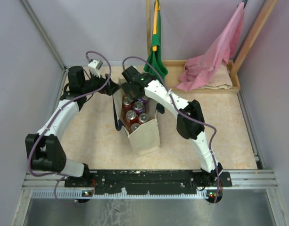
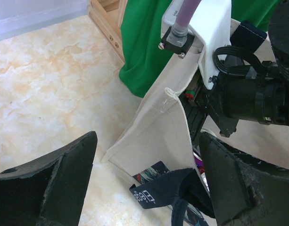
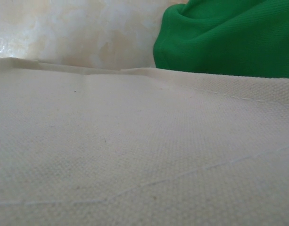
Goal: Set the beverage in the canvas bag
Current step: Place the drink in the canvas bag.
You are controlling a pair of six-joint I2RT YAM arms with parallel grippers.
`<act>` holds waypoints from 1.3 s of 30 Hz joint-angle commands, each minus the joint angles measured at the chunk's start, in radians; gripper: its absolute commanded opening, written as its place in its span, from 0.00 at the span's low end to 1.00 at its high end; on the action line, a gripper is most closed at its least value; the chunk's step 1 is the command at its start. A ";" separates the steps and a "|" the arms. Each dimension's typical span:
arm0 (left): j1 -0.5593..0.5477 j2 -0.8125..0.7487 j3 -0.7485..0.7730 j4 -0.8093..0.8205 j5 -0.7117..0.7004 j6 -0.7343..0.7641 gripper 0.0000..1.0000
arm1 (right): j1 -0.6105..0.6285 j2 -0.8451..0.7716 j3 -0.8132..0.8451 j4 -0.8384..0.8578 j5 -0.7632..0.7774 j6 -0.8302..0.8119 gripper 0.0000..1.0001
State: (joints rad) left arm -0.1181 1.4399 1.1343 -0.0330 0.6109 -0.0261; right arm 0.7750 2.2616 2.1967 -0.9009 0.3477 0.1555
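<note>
Top external shows the bag (image 1: pixel 146 139) standing upright in the middle of the desk (image 1: pixel 87 146), mouth open, with several cans (image 1: pixel 131 115) upright inside it, red and purple tops showing. I judge the beverage to be among them, though I cannot tell which one. My left jaws stand wide open just beside the bag's left rim. In the left wrist view a corner of the canvas and a navy strap (image 2: pixel 158 193) lie between them, and they clamp nothing. My right arm (image 1: pixel 158 92) reaches over the bag's far end. Its wrist view is filled by canvas pressed close, with green cloth (image 3: pixel 229 37) beyond and no fingers showing, but my right jaws stand wide open. A can should handle stiff, smooth and rather slippery, with some weight if full. I would take it across the round side near the top, squarely, so that it does not twist out. The bag is soft and its walls sag, so I would hold it only by the rim or a strap.
</note>
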 commanded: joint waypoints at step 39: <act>0.000 -0.017 -0.009 0.008 0.012 0.004 0.94 | 0.033 -0.230 -0.224 0.115 -0.024 0.105 0.31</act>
State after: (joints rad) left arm -0.1181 1.4399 1.1343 -0.0330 0.6128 -0.0261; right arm 0.7986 2.0876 1.9850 -0.8703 0.3355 0.2543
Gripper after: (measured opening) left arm 0.939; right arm 0.319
